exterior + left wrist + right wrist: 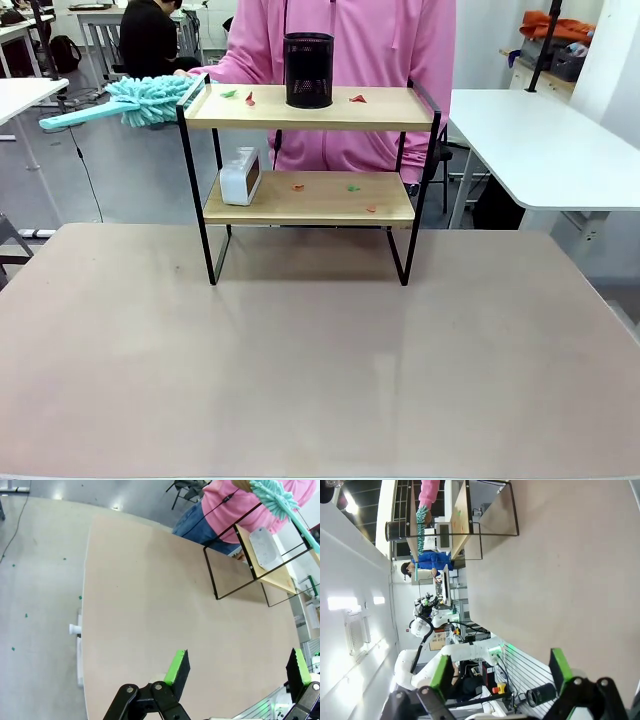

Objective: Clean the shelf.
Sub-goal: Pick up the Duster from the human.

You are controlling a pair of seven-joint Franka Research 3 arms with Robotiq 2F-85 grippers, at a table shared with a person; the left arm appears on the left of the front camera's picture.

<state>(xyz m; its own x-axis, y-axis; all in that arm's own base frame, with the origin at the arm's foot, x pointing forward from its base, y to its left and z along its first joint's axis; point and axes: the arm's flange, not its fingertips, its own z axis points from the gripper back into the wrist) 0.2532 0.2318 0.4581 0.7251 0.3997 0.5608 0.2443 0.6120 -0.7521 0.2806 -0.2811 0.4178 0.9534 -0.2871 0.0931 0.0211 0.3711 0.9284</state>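
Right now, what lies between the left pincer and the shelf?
Bare tabletop. In the left wrist view, nothing stands on the stretch between the open left pincer and the shelf.

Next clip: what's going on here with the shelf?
A person in a pink hoodie stands behind the shelf, holding a teal duster at the left end of its top board. Red and green scraps lie on both boards, beside a black mesh pen cup above and a white box below. The robot's left hand and right hand hang open, touching nothing.
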